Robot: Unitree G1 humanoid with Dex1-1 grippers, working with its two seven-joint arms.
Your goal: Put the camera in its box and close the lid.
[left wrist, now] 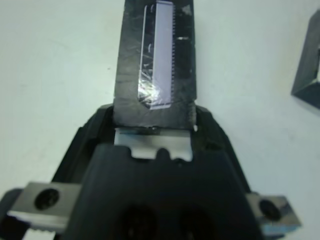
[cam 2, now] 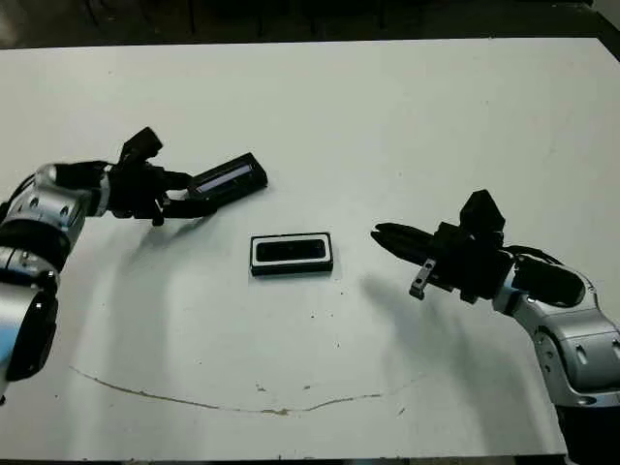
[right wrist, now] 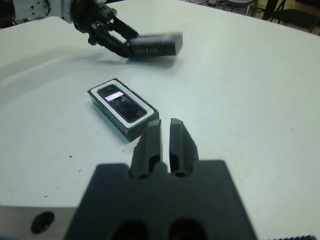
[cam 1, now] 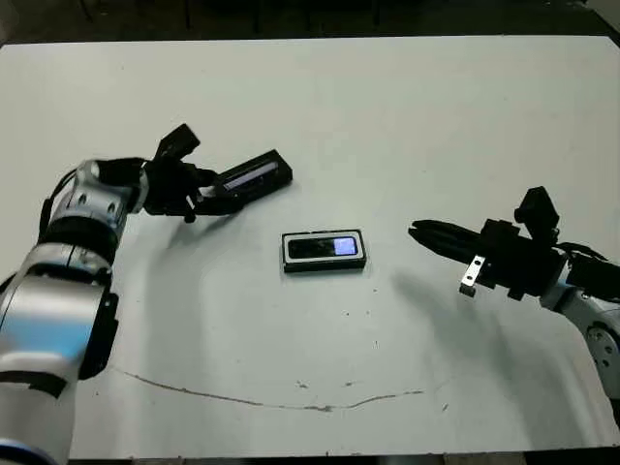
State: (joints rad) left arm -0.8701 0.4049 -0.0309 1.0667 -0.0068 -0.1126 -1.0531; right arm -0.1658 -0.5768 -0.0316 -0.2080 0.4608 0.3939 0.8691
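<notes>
The box (cam 1: 324, 250), a black-rimmed tray with white lining, lies at the table's middle, and the black camera (cam 1: 325, 247) rests inside it with its bluish screen patch facing up. My left gripper (cam 1: 215, 196) is shut on one end of the lid (cam 1: 254, 175), a flat black cover with a pale strip, held just off the table up and left of the box. In the left wrist view the lid (left wrist: 156, 60) sticks out from between the fingers. My right gripper (cam 1: 418, 232) hovers right of the box, shut and empty; its fingers (right wrist: 161, 142) nearly touch.
A thin brownish scratch line (cam 1: 281, 399) runs across the white table (cam 1: 387, 116) near its front edge. The table's dark far edge lies well beyond both arms.
</notes>
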